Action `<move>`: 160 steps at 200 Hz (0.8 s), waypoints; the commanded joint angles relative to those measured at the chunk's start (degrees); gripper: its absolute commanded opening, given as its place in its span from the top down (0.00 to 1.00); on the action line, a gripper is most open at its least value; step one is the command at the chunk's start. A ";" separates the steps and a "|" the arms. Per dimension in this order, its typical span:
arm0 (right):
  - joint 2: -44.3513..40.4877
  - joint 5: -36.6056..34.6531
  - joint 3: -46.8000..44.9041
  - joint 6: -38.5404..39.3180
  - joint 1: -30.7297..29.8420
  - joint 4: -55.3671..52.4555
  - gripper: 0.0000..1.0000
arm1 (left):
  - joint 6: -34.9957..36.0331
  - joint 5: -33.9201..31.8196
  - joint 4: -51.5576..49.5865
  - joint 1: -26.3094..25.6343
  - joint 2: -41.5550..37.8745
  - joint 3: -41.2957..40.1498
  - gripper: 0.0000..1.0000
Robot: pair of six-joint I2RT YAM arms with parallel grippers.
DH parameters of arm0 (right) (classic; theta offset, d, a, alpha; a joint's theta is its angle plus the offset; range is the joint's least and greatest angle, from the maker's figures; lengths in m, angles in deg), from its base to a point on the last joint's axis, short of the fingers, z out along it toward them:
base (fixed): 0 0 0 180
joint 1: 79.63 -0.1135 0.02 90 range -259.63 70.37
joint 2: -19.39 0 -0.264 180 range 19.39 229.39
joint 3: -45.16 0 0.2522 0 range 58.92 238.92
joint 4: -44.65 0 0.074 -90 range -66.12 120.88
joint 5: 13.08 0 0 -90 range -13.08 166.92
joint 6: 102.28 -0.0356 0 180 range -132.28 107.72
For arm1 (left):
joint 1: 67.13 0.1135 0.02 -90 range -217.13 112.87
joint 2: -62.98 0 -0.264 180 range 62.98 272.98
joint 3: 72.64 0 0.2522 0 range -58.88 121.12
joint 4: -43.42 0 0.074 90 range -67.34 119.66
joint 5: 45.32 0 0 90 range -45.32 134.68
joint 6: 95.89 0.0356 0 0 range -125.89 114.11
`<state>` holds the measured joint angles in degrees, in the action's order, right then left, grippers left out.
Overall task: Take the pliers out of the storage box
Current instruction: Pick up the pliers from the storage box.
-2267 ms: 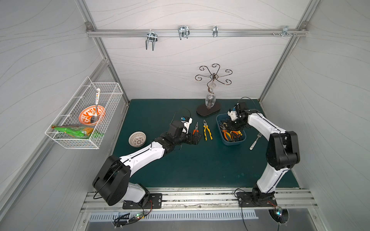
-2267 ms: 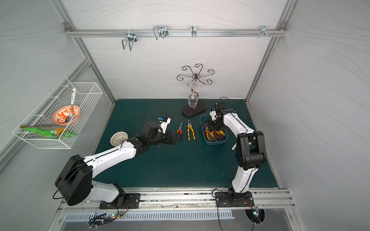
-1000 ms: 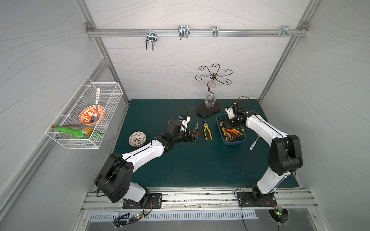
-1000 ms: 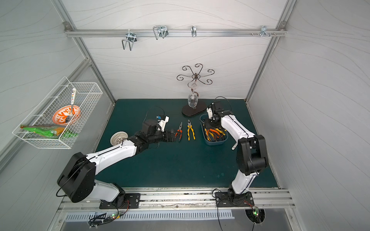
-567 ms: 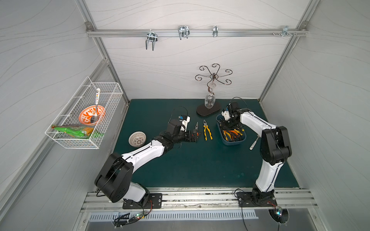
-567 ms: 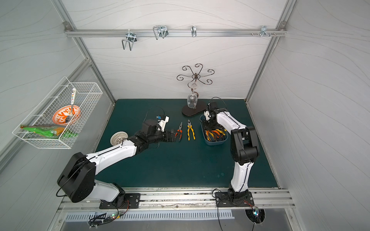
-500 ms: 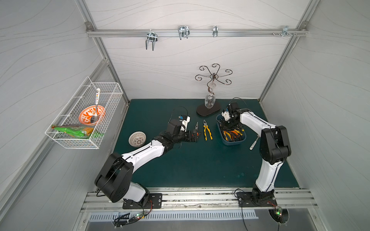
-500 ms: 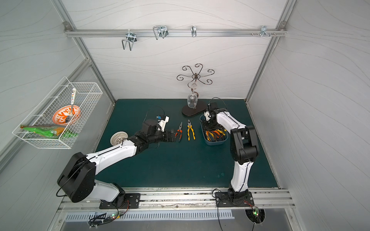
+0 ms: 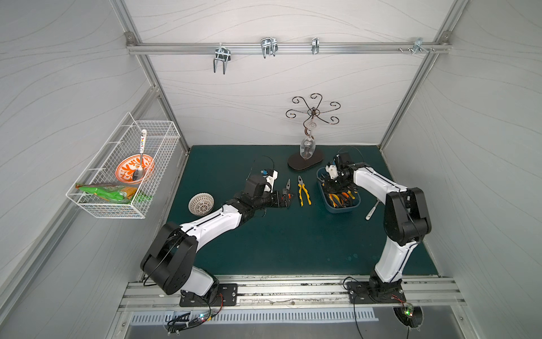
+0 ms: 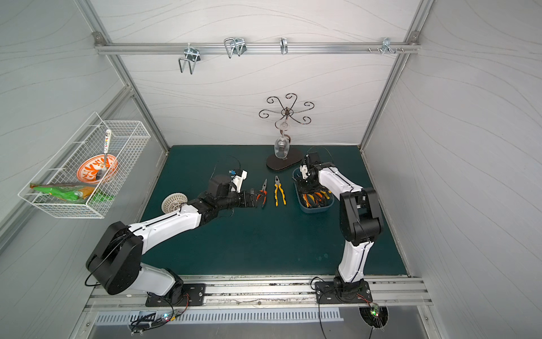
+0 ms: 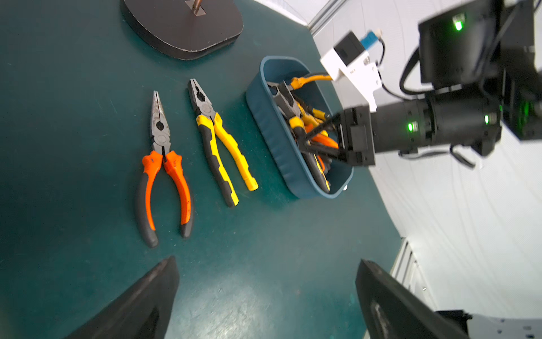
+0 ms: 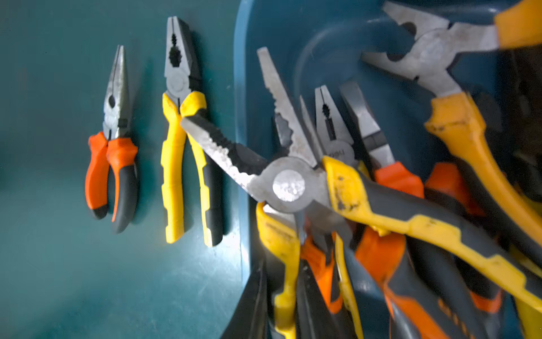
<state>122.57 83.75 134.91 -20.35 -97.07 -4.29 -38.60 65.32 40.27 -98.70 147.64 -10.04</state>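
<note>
You have two pliers out on the green mat [image 9: 293, 243], lying side by side without touching: one long-nosed orange pair [image 11: 160, 138] and one blunt yellow pair [image 11: 206, 111], the yellow one nearer the blue box [image 9: 337, 209]. The rest are heaped in that one box. In the right wrist view you can pick out four heads there, but the handles beneath are too tangled to count. Your right gripper [image 11: 308, 142] is down inside the box, its two fingers drawn together on one yellow handle of the open-jawed pair [image 12: 289, 185], one jaw of which reaches out past the box rim. Your left gripper [image 11: 265, 264] hangs over the mat just beside the orange pair's handles, both fingers spread wide with nothing between them. One silver fork [image 9: 371, 210] lies just beside the box, on the side away from the two laid-out pliers, and one small woven bowl [image 9: 201, 204] sits near your left arm.
</note>
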 commanded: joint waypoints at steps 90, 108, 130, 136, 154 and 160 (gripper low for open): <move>-20.13 -4.72 -11.22 -5.06 -7.01 17.44 1.00 | -17.16 -2.14 31.95 -2.27 9.95 3.34 0.11; -22.14 -2.19 -12.39 -6.11 -8.26 18.77 1.00 | -16.67 -1.97 32.52 -3.78 12.97 7.26 0.14; -23.58 1.32 -13.19 -7.10 -9.00 19.82 1.00 | -15.50 -2.18 31.78 -5.71 16.13 11.36 0.21; -23.80 2.84 -13.40 -7.38 -9.11 20.21 1.00 | -15.22 -2.19 31.75 -6.18 16.92 12.33 0.23; -24.15 4.85 -13.59 -7.66 -9.55 20.55 1.00 | -14.65 -2.94 31.46 -7.38 18.98 14.48 0.29; -24.24 5.57 -13.75 -7.67 -9.68 20.72 1.00 | -14.66 -3.04 31.20 -7.61 19.48 15.10 0.32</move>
<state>100.78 84.52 120.96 -26.56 -106.16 11.55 -54.21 63.53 67.77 -105.00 165.08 0.84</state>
